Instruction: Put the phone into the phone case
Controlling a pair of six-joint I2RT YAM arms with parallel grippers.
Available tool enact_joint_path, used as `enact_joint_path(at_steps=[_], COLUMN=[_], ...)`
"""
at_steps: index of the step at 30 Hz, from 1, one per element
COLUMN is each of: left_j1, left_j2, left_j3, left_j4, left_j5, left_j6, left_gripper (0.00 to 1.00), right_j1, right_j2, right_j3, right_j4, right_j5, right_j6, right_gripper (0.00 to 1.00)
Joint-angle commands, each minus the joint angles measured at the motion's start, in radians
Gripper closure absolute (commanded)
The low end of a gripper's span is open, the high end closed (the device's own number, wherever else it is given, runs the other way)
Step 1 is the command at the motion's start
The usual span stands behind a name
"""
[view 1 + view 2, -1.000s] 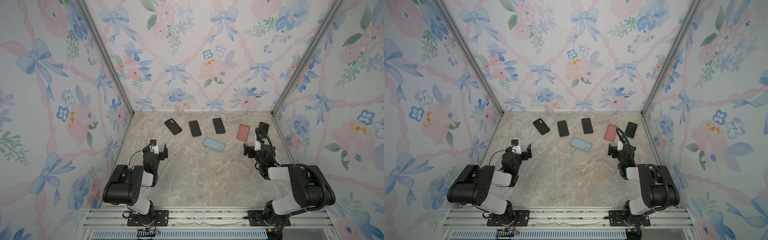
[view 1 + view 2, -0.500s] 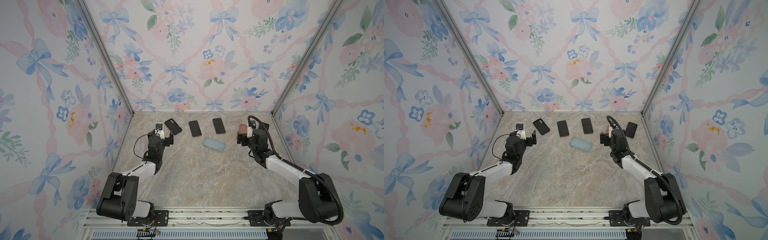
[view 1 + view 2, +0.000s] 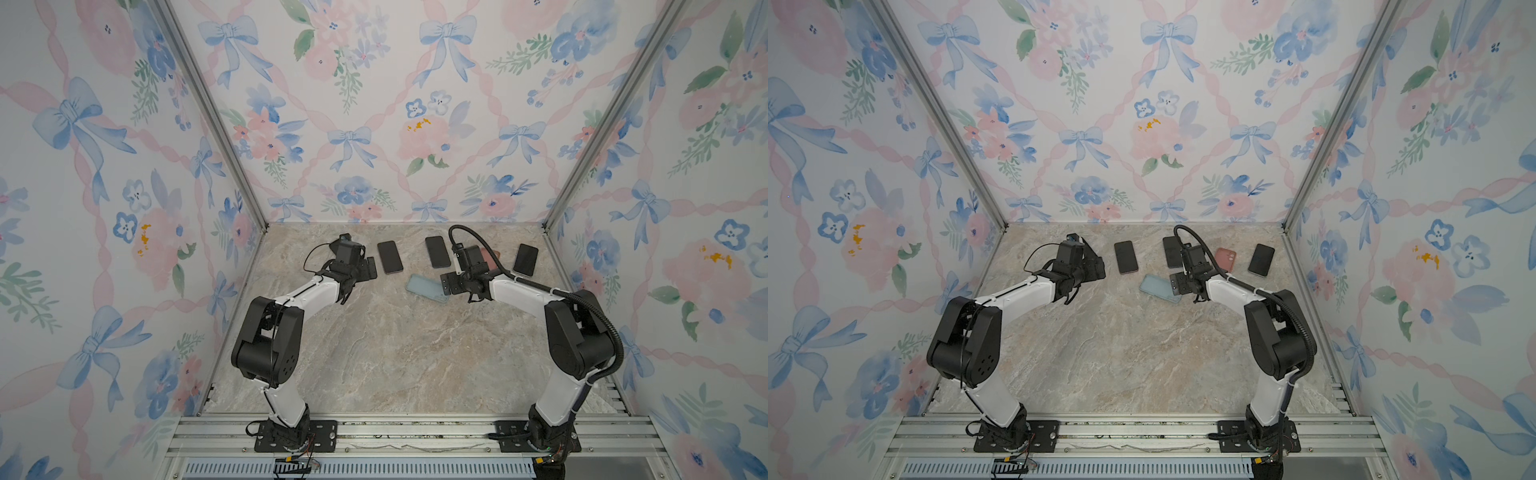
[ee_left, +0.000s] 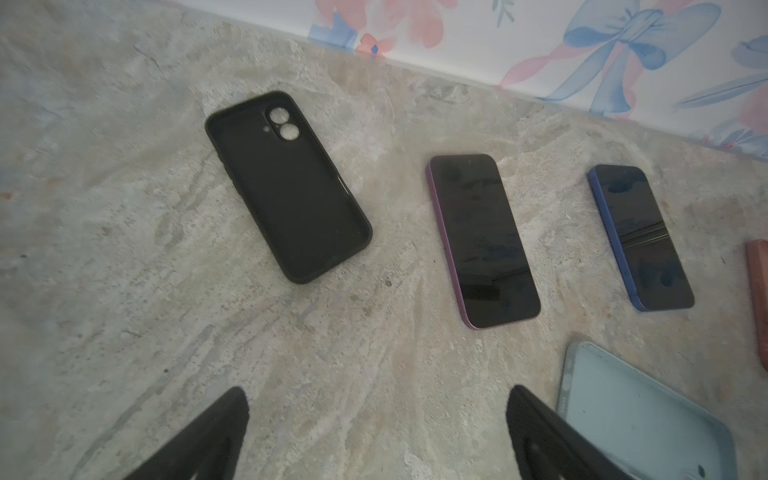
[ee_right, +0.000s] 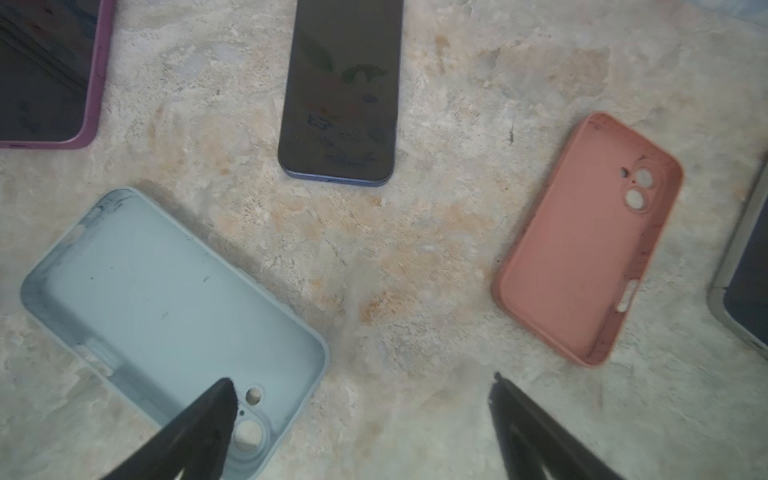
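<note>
Marbled tabletop point(image 3: 395, 353) — floral bow-patterned walls point(image 3: 353, 137) on three sides.

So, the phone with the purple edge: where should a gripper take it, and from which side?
Take the purple-edged phone by its two long edges, near mid-length, coming straight down from above. It lies flat, screen up, on the table, so only its thin sides offer a hold. The black case and blue phone lie apart from it, probably leaving finger room.

Forward from rest: left arm point(image 3: 307, 293) at the black case point(image 4: 286, 187), right arm point(image 3: 519, 291) at the blue case point(image 5: 166, 299).
</note>
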Motion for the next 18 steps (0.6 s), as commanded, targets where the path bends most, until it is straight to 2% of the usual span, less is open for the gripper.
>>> enact_joint_path(at_steps=[1, 8, 13, 16, 18], left_j1=[-0.008, -0.022, -0.023, -0.026, -0.029], left_j2=[0.024, 0.041, 0.047, 0.059, 0.066], left_j3=[0.058, 0.072, 0.058, 0.063, 0.068], left_j4=[-0.073, -0.112, -0.113, -0.113, -0.111], left_j5=[0.140, 0.177, 0.227, 0.274, 0.308], left_j6=[-0.089, -0.096, -0.125, -0.128, -0.122], left_gripper=[0.02, 0.02, 0.02, 0.04, 0.05], right_j1=[0.007, 0.006, 0.005, 0.002, -0.001], right_j2=[0.034, 0.100, 0.157, 0.207, 0.234], right_j3=[0.094, 0.168, 0.235, 0.294, 0.323], right_j4=[-0.110, -0.133, -0.174, -0.226, -0.250], right_j5=[-0.037, -0.108, -0.225, -0.280, -0.269], right_j6=[-0.001, 0.006, -0.037, -0.076, -0.090], right_gripper=[0.03, 0.03, 0.00, 0.09, 0.14])
